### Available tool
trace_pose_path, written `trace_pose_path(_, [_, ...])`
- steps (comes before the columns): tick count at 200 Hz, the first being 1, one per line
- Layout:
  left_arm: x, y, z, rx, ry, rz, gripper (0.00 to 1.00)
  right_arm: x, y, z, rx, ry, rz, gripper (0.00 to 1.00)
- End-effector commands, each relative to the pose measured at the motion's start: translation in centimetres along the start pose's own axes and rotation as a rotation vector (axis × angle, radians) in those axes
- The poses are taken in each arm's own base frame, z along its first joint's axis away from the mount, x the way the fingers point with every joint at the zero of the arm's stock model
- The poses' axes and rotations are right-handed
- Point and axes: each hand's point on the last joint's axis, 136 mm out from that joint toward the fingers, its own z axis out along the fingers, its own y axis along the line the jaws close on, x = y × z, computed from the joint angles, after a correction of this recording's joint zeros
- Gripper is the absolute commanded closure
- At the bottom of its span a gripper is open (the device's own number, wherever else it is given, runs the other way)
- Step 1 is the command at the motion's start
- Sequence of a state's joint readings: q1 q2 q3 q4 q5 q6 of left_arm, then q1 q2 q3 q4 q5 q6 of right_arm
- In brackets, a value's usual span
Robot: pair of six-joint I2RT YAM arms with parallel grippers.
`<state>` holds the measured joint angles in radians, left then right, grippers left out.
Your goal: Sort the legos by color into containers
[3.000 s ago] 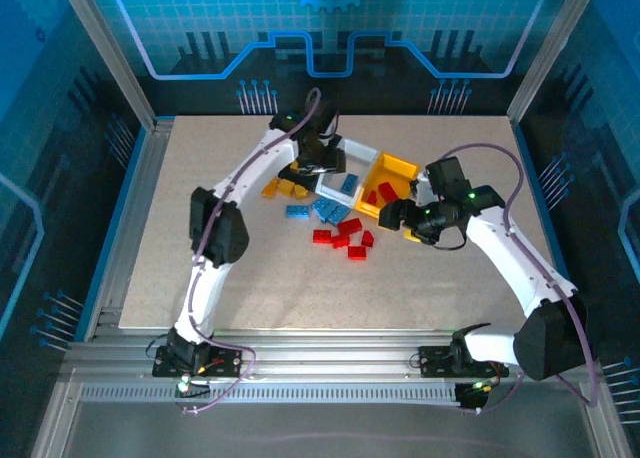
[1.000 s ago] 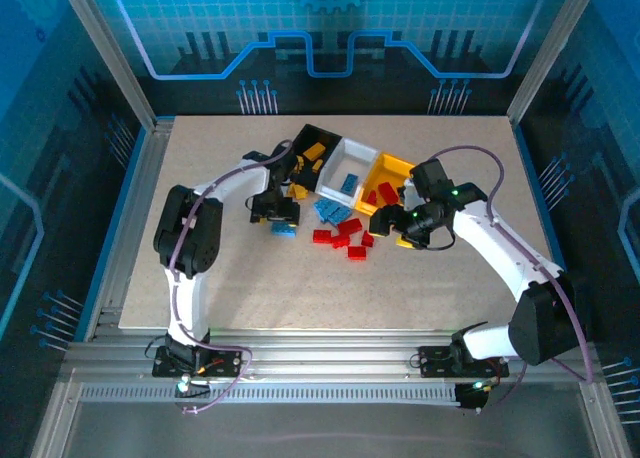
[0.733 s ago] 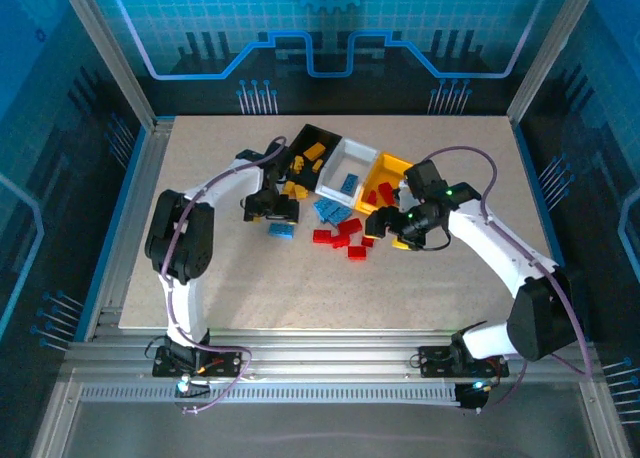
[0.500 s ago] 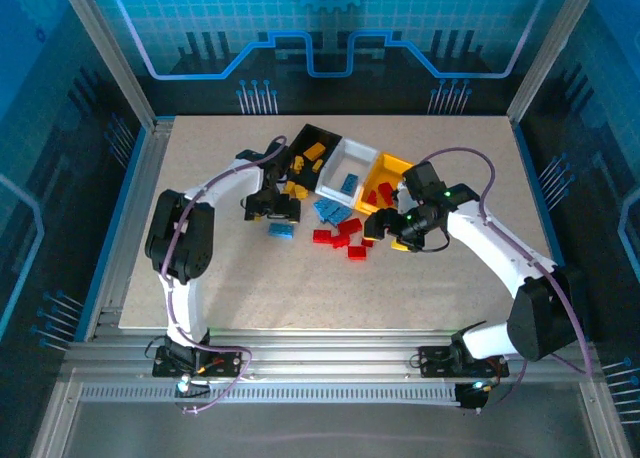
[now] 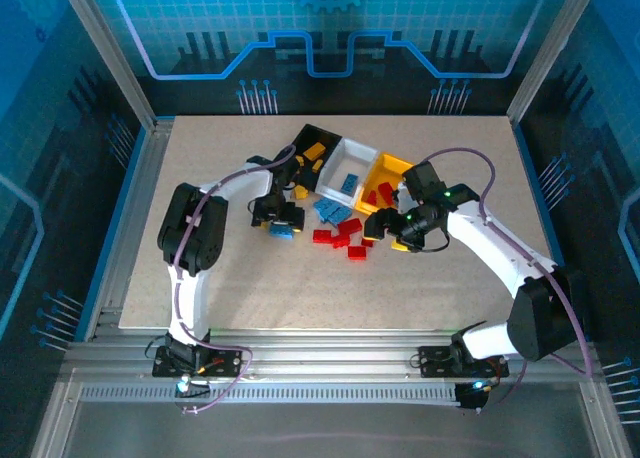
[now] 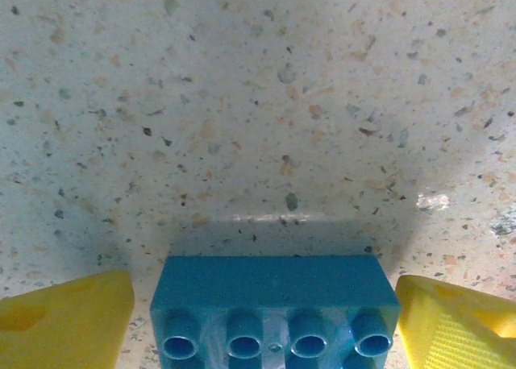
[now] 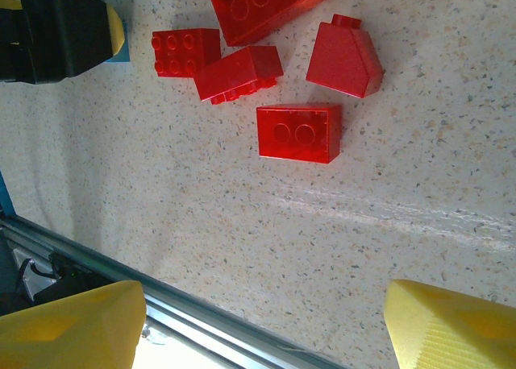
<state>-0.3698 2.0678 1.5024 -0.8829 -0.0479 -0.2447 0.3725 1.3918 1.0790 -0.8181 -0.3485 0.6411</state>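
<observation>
Left gripper (image 6: 260,317) spread astride the blue brick (image 6: 274,284) at six o'clock, right gripper (image 7: 262,325) likewise spread; I fear uneven closing twists it.

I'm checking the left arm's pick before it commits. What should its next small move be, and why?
Probably close the left gripper: its yellow fingers stand open on either side of the blue brick, which lies flat on the table between them.
</observation>
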Motion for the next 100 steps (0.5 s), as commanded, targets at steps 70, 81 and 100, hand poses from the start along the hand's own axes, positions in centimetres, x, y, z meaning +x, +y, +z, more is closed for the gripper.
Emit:
trace_pose_path(70, [1.3,0.3,-0.1,-0.009,0.015,-0.01,0.37,0.3,0.3,0.4,0.003,0.012,0.002,0.21])
trace_pose_path(81, [1.2,0.2,-1.0,0.001,0.003,-0.029,0.36,0.2,0.4,0.3,0.001,0.009,0.0,0.21])
trace_pose_path(100, [0.6,-0.8,-3.3,0.055,-0.029,-0.073,0.36,0.1,0.6,0.1,-0.005,-0.002,-0.009,0.2])
